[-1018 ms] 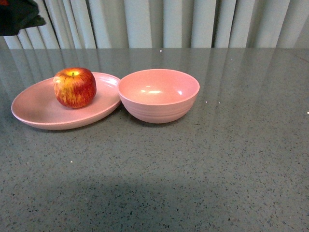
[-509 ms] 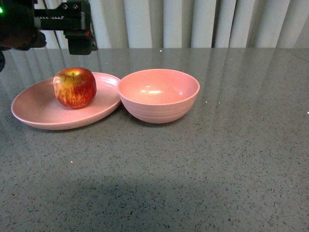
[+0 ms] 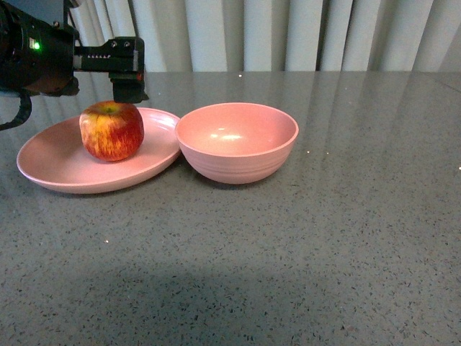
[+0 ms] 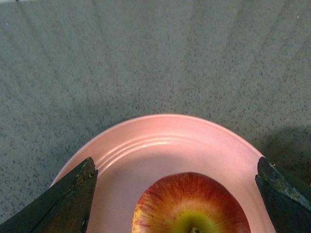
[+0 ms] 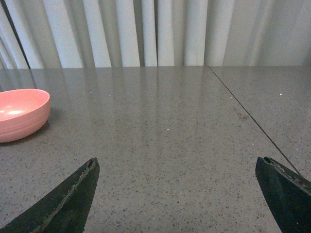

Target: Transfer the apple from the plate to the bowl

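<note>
The apple [image 3: 111,130] sits upright on the plate [image 3: 50,162], stem dimple up, toward the plate's far side and nearer the rim that faces the bowl. Its red skin has yellow streaks, and nothing touches it.

The bowl [image 3: 238,167] stands just to the right of the plate. Their rims come so close that I cannot tell whether they meet. Light glints on the bowl's inner wall, and faint ridges ring its outside.

The left pincer [image 4: 176,167] hangs above the apple, with its fingers spread wide apart. In the left wrist view one dark fingertip shows on each side of the fruit, with the apple and the plate's ridged floor between them — neither tip is in contact with the skin. From the front, one black finger [image 3: 130,85] points down just behind and above the apple's top, and the left arm [image 3: 36,54] reaches in from the upper left with a small green light on its body.

The right pincer [image 5: 176,162] is well off to the right of the bowl, over bare worktop [image 3: 288,252]. Its fingers are likewise wide apart and hold nothing. The right wrist view catches part of the bowl at its edge and a thin seam [image 5: 252,116] running across the grey speckled surface.

Behind everything hangs a pale pleated curtain [image 3: 288,32].
</note>
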`<move>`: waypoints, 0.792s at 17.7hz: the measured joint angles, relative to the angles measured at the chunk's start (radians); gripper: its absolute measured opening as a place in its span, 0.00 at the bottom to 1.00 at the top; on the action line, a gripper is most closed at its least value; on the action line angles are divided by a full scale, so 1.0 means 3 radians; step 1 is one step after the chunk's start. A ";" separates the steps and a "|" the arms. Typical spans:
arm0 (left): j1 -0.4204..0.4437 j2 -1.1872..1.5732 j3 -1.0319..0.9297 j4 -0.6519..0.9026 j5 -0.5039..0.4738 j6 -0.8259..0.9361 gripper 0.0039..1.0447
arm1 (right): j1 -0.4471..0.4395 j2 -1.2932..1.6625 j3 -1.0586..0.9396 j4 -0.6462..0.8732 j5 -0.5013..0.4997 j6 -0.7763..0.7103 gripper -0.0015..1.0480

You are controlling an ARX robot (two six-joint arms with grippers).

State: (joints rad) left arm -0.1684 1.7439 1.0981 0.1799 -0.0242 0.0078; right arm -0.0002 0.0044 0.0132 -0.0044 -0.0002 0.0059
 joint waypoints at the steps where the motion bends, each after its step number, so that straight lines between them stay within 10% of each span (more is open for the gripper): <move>1: 0.0006 0.0022 0.0022 -0.0058 0.0006 -0.0008 0.94 | 0.0000 0.0000 0.0000 0.0000 0.0000 0.0000 0.94; 14: -0.0020 0.0156 0.0004 -0.0426 -0.0006 -0.0089 0.94 | 0.0000 0.0000 0.0000 -0.0001 0.0000 0.0000 0.94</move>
State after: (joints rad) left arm -0.1745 1.7908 1.0992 0.0521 -0.0261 -0.0189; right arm -0.0002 0.0044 0.0132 -0.0048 -0.0002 0.0059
